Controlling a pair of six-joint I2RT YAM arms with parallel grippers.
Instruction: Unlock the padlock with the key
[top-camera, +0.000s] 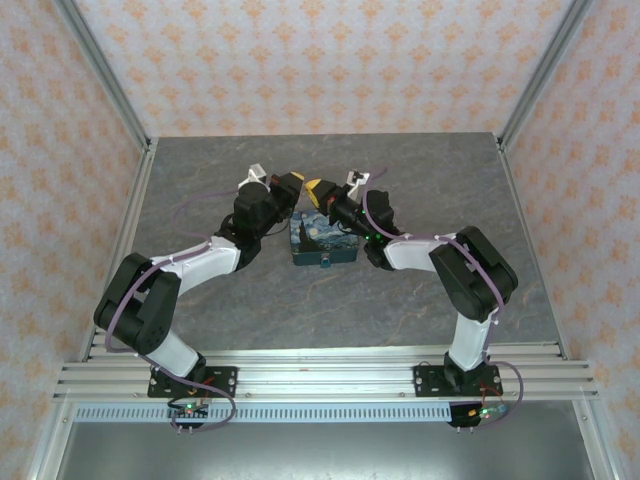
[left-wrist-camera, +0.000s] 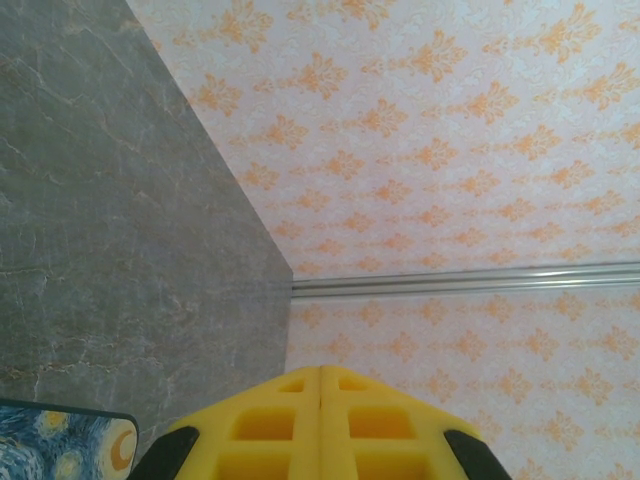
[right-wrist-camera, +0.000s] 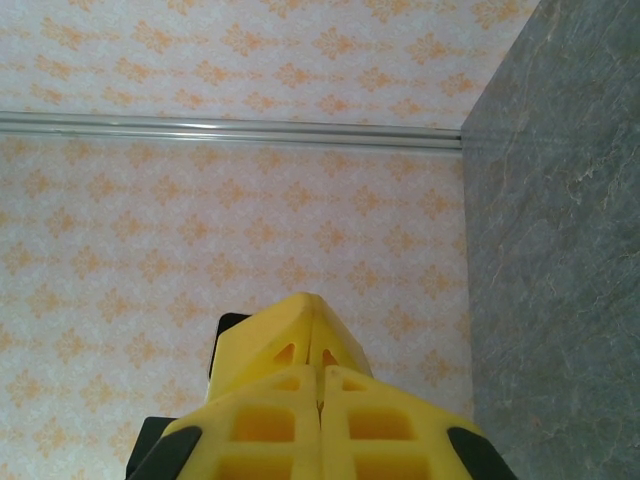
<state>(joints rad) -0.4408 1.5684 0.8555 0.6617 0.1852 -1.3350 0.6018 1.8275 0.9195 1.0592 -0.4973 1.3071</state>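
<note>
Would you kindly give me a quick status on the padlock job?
Left gripper shut, right gripper shut. Padlock too small to pick out. Painted box on table, close by both tips.

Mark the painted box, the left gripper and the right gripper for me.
painted box (top-camera: 321, 243): top view, middle of its painted top.
left gripper (left-wrist-camera: 320, 378): left wrist view, seam between closed fingertips.
right gripper (right-wrist-camera: 318, 340): right wrist view, seam between closed fingertips.

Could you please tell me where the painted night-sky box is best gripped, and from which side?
Probably from above, closing across the near and far walls of the box: it lies flat on the table, painted face up, and looks narrower in that direction.
</note>
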